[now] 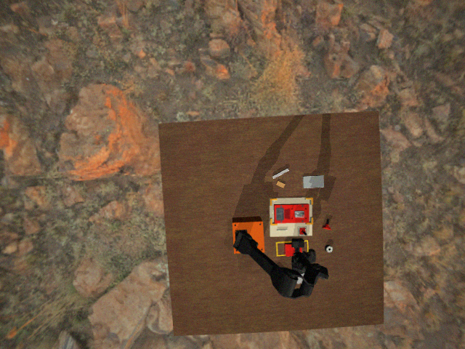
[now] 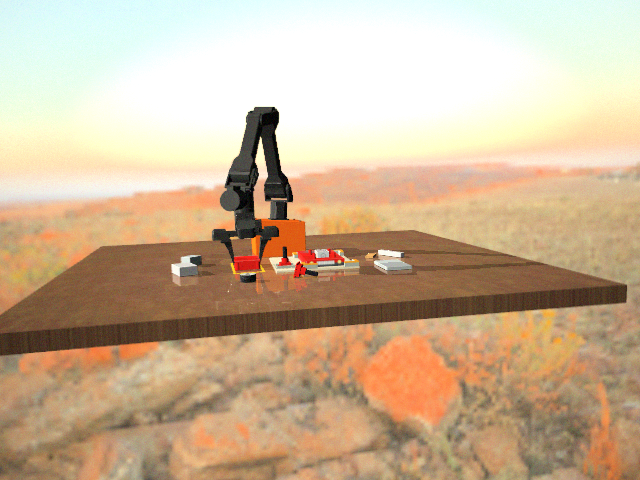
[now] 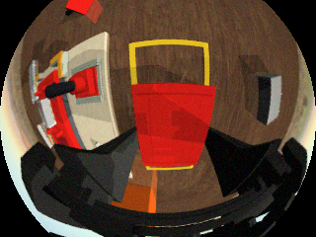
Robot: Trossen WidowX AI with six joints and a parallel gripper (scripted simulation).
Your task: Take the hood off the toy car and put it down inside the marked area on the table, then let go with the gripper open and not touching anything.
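Clamped between the fingers of the gripper (image 2: pixel 246 253), which stand wide apart on it, the red hood (image 3: pixel 173 125) is held low over the yellow-outlined marked area (image 3: pixel 169 47). In the wrist view the hood is seen covering the near part of that outline, with the far part left bare. The black arm (image 2: pixel 258 155) is folded in a tall arch from the orange base (image 2: pixel 286 235), and the gripper is pointed straight down. The toy car (image 1: pixel 291 213) is seated on its beige plate (image 1: pixel 280 230), just beyond the marked area on the table (image 1: pixel 210 187).
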